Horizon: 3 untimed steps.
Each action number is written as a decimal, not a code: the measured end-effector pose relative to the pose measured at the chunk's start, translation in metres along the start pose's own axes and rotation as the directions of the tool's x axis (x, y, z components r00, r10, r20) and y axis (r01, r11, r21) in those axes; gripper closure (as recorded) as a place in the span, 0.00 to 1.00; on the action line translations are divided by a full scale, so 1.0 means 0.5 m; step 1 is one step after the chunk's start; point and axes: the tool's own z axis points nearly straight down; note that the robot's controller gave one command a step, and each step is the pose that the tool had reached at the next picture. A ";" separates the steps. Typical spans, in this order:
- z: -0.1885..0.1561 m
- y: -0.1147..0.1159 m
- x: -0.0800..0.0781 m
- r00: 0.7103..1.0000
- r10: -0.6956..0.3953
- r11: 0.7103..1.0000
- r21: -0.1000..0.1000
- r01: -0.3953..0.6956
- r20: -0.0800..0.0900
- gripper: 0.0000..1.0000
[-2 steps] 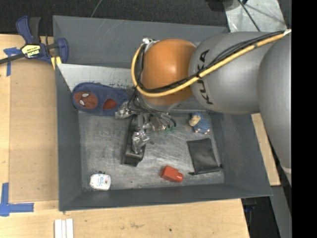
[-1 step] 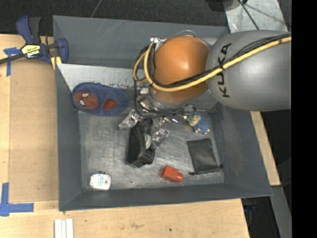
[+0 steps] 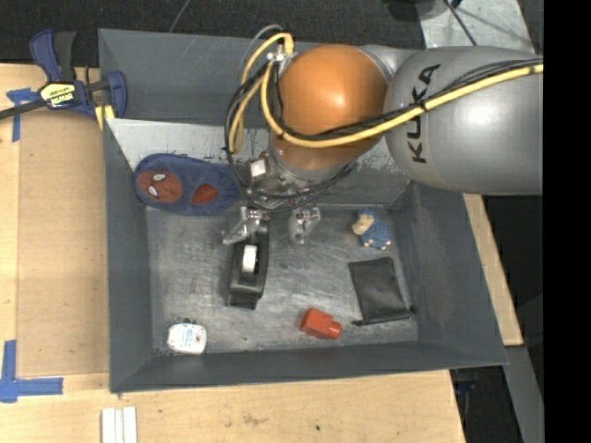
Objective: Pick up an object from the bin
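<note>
Nearest the lens, silver arm [image 3: 462,109] with orange wrist cover [image 3: 328,95], entering from 3 o'clock. Beneath, gripper [image 3: 275,224] spread open and empty, hanging over the 12 o'clock end of a black tape dispenser [image 3: 247,280] with white roll [image 3: 247,258], lying lengthwise at the centre of the bin [image 3: 277,363]. Likely rigid plastic, fairly light, smooth-sided, not fragile. Best taken across the narrow body, on the 9 and 3 o'clock flanks, clear of the roll. Bare floor on both flanks, so room to close. Red block [image 3: 320,323] at 5 o'clock and black flat pad [image 3: 379,289] at 3 o'clock, both apart from it; blue Spider-Man pouch [image 3: 180,185] at 11 o'clock. Walls well apart; straight lift probably unobstructed.
</note>
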 end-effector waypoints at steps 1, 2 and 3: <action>0.132 -0.017 -0.036 0.844 -0.537 0.844 0.001 0.537 -0.002 0.00; 0.128 -0.020 -0.035 0.846 -0.533 0.846 -0.001 0.533 0.000 0.00; 0.126 -0.021 -0.038 0.847 -0.532 0.847 0.001 0.532 0.002 1.00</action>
